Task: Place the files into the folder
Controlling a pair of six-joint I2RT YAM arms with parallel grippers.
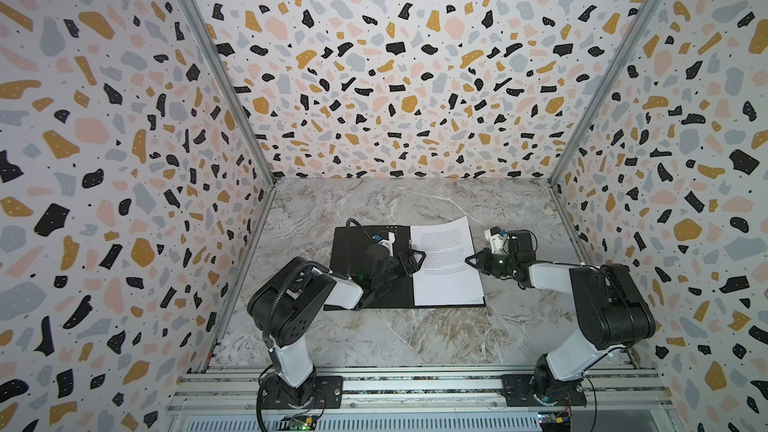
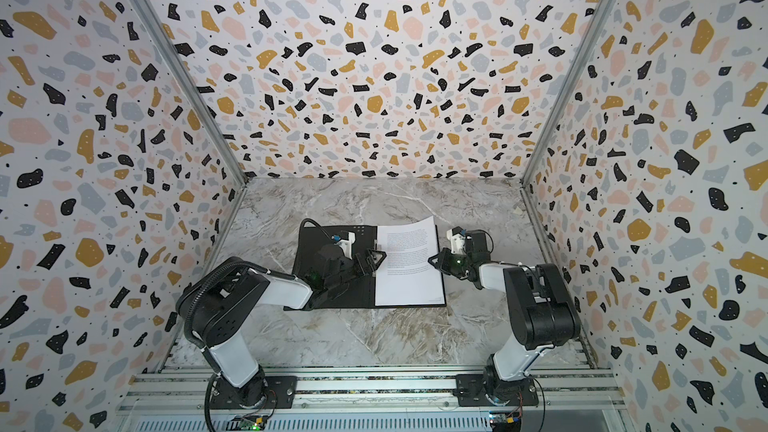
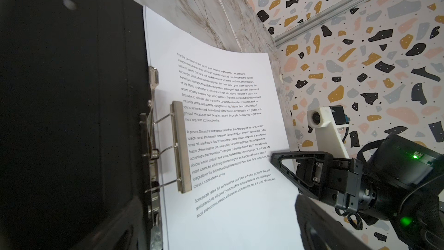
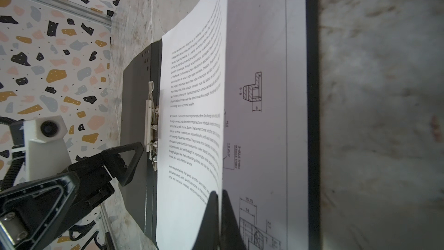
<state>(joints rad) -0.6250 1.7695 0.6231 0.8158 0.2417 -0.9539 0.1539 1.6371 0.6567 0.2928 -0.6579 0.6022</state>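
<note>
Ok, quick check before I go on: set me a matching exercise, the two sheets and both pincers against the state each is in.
1 text sheet
2 drawing sheet
3 left pincer
4 right pincer

A open, above the folder near its spine
B shut on a sheet's edge
C lying flat under another sheet
D on top, one edge lifted

Pairs: 1-D, 2-C, 3-A, 4-B
</note>
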